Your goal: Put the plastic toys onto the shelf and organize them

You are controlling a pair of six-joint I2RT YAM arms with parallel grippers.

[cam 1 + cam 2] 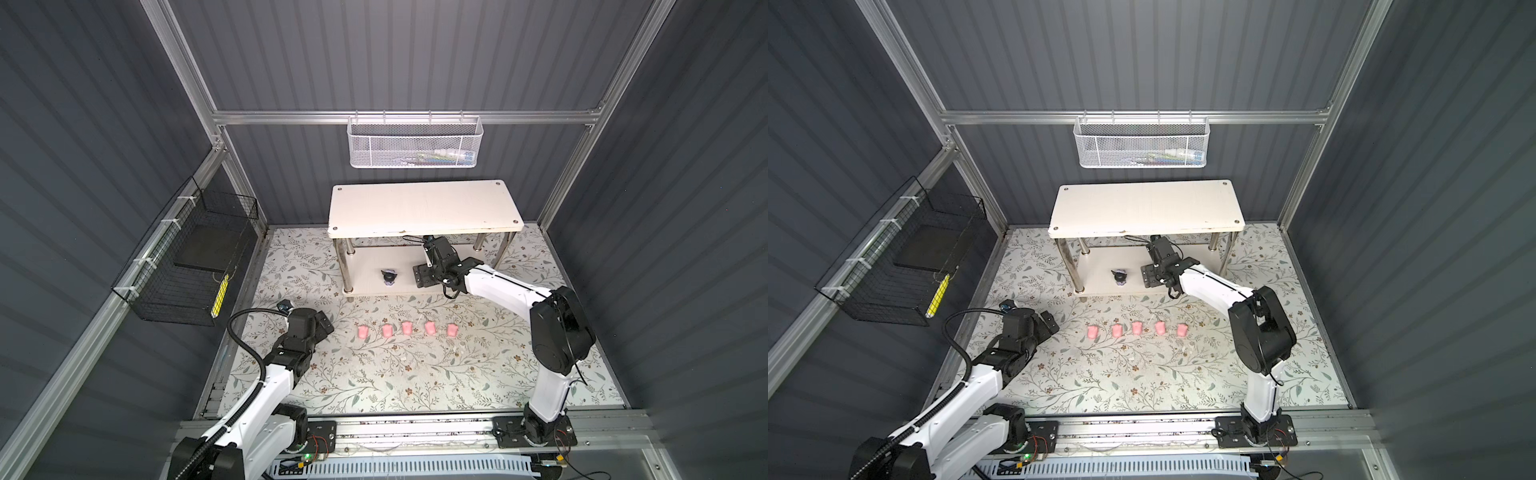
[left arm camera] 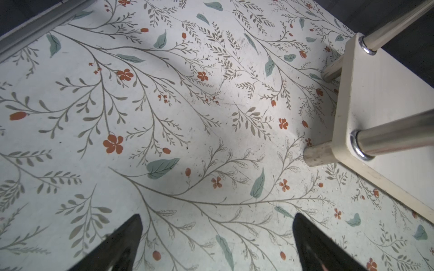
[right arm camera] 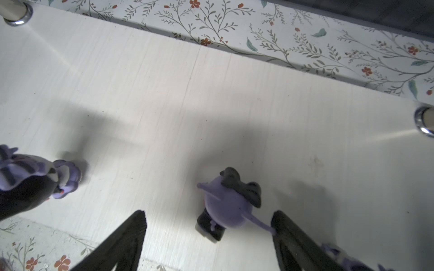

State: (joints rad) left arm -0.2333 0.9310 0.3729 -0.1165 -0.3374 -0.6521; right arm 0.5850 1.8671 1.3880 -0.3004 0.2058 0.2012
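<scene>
Several pale pink toys (image 1: 407,328) (image 1: 1136,327) lie in a row on the floral mat in both top views. The white shelf (image 1: 424,208) (image 1: 1146,205) stands behind them, and one black-and-lavender toy (image 1: 389,276) (image 1: 1120,276) is on its lower tier. My right arm (image 1: 442,266) reaches in over that tier (image 3: 211,105). In the right wrist view my right gripper (image 3: 209,215) is open around a second lavender toy (image 3: 231,204), whose thin arm touches one finger (image 3: 288,232). A third shows at the edge (image 3: 340,255). My left gripper (image 2: 217,218) (image 1: 322,324) is open and empty over the mat, left of the pink row.
A white mesh basket (image 1: 415,143) hangs on the back rail above the shelf. A black wire basket (image 1: 187,257) is fixed to the left wall. The shelf's metal legs (image 2: 387,138) and lower corner stand close to my left gripper. An aluminium rail (image 1: 415,428) runs along the front.
</scene>
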